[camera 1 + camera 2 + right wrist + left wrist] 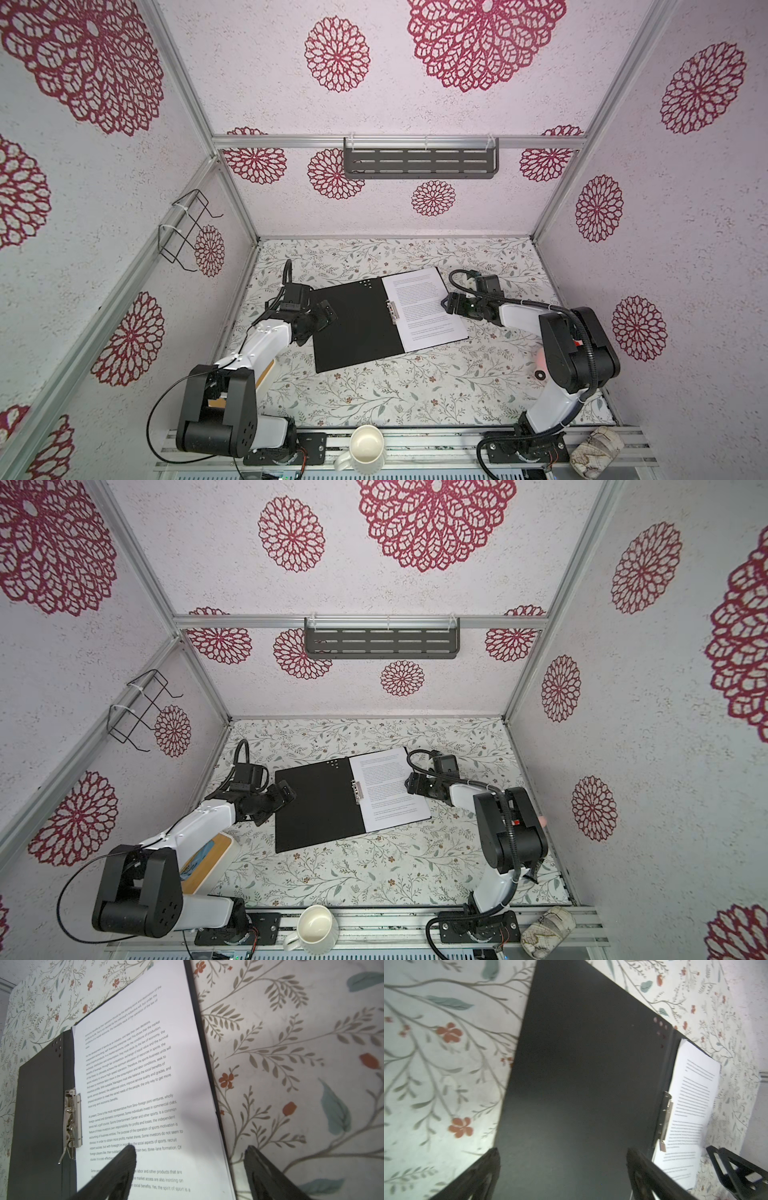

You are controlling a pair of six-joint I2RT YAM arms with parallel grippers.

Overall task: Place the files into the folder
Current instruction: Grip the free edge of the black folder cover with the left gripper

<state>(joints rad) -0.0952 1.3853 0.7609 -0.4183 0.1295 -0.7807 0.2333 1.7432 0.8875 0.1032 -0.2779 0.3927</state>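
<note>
Left tool (322, 318), spread and empty, sits at the open folder's (353, 328) left edge in a top view. The right tool (446, 303), also spread, is by the files (428, 307) lying on the folder's right half. Left wrist view: the bare black cover lies straight ahead between the jaws. Right wrist view: the jaws straddle the files' outer long edge.

From the folder (353, 328), six o'clock is bare table (415, 390), open for passage. The left gripper (322, 322) crowds nine o'clock; the right gripper (445, 304) crowds three; twelve o'clock lies open too.
</note>
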